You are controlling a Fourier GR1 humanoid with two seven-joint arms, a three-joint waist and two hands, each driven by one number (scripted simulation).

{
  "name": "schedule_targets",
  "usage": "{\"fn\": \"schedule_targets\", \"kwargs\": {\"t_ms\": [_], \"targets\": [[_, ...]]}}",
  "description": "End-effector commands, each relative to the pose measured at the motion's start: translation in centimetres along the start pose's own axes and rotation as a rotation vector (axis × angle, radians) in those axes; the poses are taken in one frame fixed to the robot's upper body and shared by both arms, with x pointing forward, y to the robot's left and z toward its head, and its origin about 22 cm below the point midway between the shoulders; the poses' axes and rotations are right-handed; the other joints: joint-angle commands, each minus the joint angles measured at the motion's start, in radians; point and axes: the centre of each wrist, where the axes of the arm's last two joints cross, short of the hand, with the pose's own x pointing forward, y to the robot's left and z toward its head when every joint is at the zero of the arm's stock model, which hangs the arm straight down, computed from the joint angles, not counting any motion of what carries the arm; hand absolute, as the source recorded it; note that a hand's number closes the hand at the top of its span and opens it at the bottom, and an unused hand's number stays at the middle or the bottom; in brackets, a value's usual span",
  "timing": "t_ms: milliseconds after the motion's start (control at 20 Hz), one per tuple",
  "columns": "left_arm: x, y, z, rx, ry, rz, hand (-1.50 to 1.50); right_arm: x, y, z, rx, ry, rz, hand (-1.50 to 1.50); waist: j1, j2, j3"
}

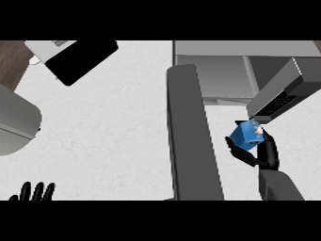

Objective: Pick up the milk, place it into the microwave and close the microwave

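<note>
A small blue milk carton [246, 133] with a white top is held in my right hand [261, 151], whose black fingers and thumb curl round it. The hand and carton sit just right of the microwave's open dark door [192, 132], which stretches from the upper middle down to the lower edge. The grey microwave body [218, 70] with its open cavity lies above the carton, and its side panel with buttons [284, 92] slants at the upper right. My left hand [35, 192] rests at the lower left edge, fingers straight and pointing up.
A large grey rounded object [3, 117] lies at the left edge. A black-and-white appliance [76, 59] sits at the upper left. White marbled counter [107, 132] stretches between the left objects and the microwave door.
</note>
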Motion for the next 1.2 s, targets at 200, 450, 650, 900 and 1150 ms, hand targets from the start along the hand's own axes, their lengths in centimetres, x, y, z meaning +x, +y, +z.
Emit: {"fn": "schedule_targets", "kwargs": {"t_ms": [200,450,650,900,1150], "targets": [[0.6,0.6,0.5,-0.014,-0.01,-0.007,-1.5,0.0,0.7,-1.4,-0.116,-0.049,0.091,1.5,0.005,0.003,0.001],[-1.0,0.7,-0.1,-0.031,0.008,0.029,-1.5,0.0,-0.5,-2.5,-0.097,-0.084,0.008,1.5,0.016,0.01,0.002],[0.4,0.1,0.3,-0.013,0.002,0.037,-1.5,0.3,-1.2,-3.3,-0.089,-0.131,-0.056,1.5,0.026,0.012,0.004],[-0.2,0.1,0.6,-0.012,0.016,0.031,-1.5,0.6,3.4,-2.9,-0.07,-0.139,-0.102,1.5,0.017,0.008,0.002],[0.3,0.7,1.0,0.0,0.016,0.019,-1.5,0.6,1.4,-2.6,-0.058,-0.167,-0.106,1.5,-0.006,-0.002,0.0]]}}
